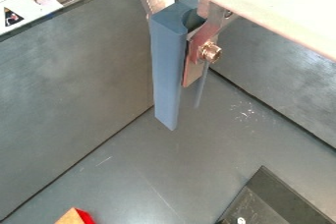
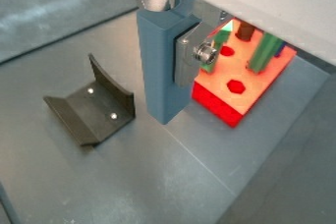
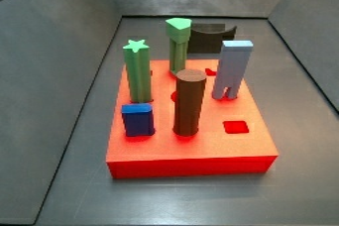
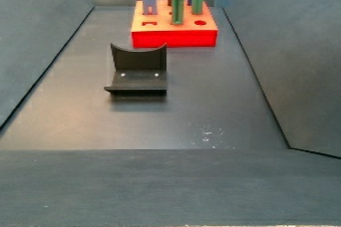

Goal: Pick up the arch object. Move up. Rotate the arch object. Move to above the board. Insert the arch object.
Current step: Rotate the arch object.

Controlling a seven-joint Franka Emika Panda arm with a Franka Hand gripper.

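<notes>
Arch gripped upright in end effector; board just beside, lower. Transfer step judged underway; centring over free hole required next.

Floor: dark grey, matte, flat, closed in by sloped walls of the same grey. I see two things resting directly on it.

Gripper hangs above the floor, silver plates pressed on a blue arch piece.

Red board sits flat on the floor, below the jaws and off to one side. Black fixture stands on its base plate on the opposite side of the jaws, apart from the board. A strip of floor runs between them, beneath the jaws.

White scuff marks on the floor, off to one side of the fixture.
</notes>
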